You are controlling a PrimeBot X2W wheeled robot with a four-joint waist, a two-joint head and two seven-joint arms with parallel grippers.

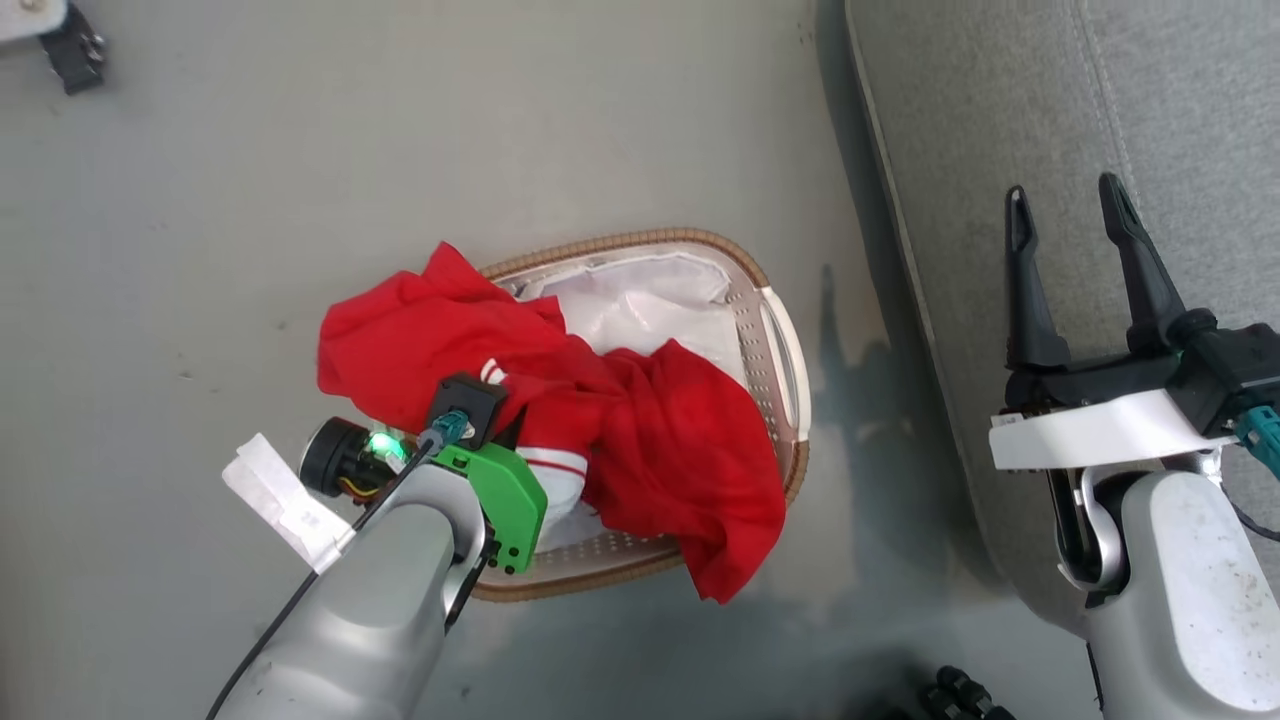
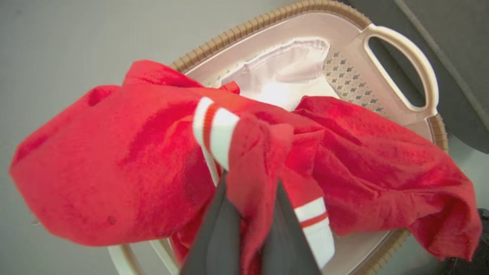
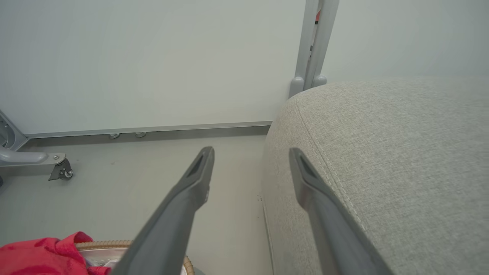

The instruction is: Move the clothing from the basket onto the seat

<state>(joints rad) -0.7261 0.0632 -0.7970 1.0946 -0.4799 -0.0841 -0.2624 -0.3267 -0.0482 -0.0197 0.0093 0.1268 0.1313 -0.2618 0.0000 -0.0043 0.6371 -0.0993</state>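
Observation:
Red clothing (image 1: 640, 420) with white striped trim is bunched up over the oval basket (image 1: 770, 330), spilling past its left rim and front right rim. In the left wrist view the clothing (image 2: 126, 160) fills the centre, and my left gripper (image 2: 250, 191) is shut on a fold of it just above the basket (image 2: 397, 57). A white liner (image 1: 650, 305) shows in the basket's far part. My right gripper (image 1: 1065, 205) hangs open and empty over the grey seat (image 1: 1180, 110), which lies to the basket's right; the seat (image 3: 401, 160) also rises beside the right gripper (image 3: 250, 154).
The basket stands on a grey floor (image 1: 300, 150). A wheeled metal frame foot (image 3: 57, 168) and a grey post (image 3: 313, 46) stand by the far wall. A dark object (image 1: 70, 45) sits at the top left, and dark parts (image 1: 950, 695) show at the bottom edge.

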